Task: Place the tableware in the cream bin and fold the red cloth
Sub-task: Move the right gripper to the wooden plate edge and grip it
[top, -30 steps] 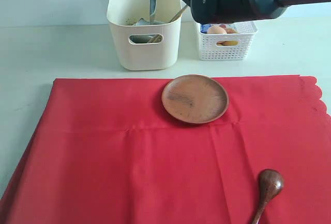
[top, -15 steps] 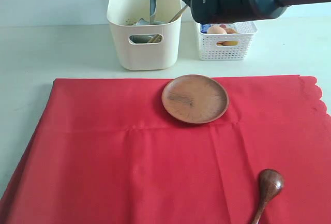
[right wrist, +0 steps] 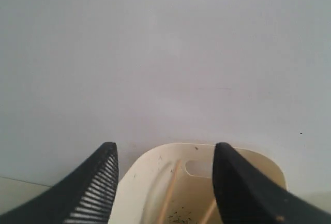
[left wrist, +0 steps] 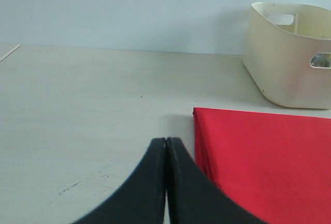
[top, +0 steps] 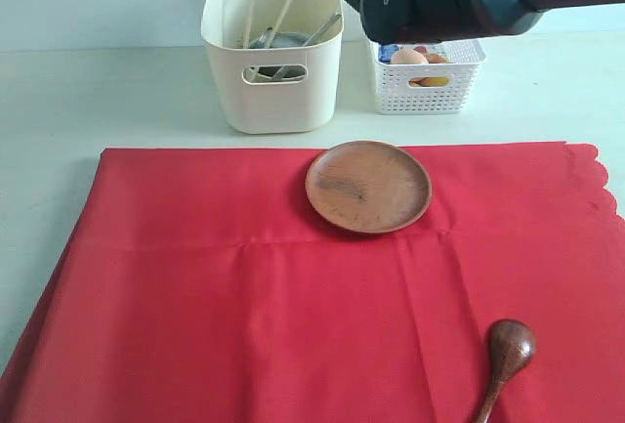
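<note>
Right jaws are spread wide and empty above the cream bin [right wrist: 147,180], where chopsticks [right wrist: 168,199] lean inside. Left jaws are pressed together over the bench [left wrist: 77,105] beside the red cloth [left wrist: 258,151], which carries the plate [top: 368,187] and spoon [top: 508,350].

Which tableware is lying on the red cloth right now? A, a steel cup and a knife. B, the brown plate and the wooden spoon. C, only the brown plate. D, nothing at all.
B: the round brown plate and the dark wooden spoon both lie on the red cloth, while the cream bin stands off the cloth on the table beyond it.
</note>
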Controlling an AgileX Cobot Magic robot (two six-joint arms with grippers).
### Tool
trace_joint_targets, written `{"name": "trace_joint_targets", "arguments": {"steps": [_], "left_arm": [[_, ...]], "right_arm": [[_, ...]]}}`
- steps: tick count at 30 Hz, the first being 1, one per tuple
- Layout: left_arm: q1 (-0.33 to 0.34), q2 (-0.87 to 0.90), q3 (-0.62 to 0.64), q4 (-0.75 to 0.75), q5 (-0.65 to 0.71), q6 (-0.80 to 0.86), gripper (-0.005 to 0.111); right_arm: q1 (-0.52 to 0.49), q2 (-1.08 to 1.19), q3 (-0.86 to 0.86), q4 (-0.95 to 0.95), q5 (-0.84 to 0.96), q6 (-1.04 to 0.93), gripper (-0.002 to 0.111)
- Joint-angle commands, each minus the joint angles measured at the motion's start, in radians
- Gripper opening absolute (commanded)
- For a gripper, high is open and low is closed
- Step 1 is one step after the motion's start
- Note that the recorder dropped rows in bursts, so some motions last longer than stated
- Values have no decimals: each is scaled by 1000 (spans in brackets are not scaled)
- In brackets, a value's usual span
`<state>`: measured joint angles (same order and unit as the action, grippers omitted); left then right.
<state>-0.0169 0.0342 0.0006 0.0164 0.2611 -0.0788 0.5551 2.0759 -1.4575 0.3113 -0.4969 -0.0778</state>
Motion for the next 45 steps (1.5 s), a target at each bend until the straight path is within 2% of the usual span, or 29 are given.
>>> {"name": "trace_joint_targets", "arguments": {"steps": [1,6,9,12,18,19,23,28,32,34,41,45], "left_arm": [[-5,5,-1,-6,-4,5,1],[-5,5,-1,-6,-4,5,1],[-5,5,-1,-6,-4,5,1],[-5,5,-1,-6,-4,5,1],[-5,5,-1,-6,-4,5,1],[-5,5,-1,-6,-4,5,1],[-5,5,-1,-6,-4,5,1],[-5,5,-1,-6,-4,5,1],[-5,5,-1,-6,-4,5,1],[-5,5,-1,-6,-4,5,1],[-5,5,-1,-6,-4,5,1],[-5,5,-1,-6,-4,5,1]], "right_arm": [[-3,-54,-7,0,30,-4,55],[-5,-148,-7,0,167,-14,55],[-19,-226,-7,0,331,-35,51],[-42,-292,-7,-5,497,-35,39],[-115,-378,-7,-102,869,-35,6],[-141,-388,-7,-144,985,-27,0],[-228,-394,27,-154,1179,-34,0],[-307,-387,189,-113,1182,-80,0],[-330,-342,271,99,1180,-288,0],[-330,-302,275,173,1183,-335,0],[-358,-159,275,227,1181,-370,0],[-424,-73,275,471,1253,-555,0]]}}
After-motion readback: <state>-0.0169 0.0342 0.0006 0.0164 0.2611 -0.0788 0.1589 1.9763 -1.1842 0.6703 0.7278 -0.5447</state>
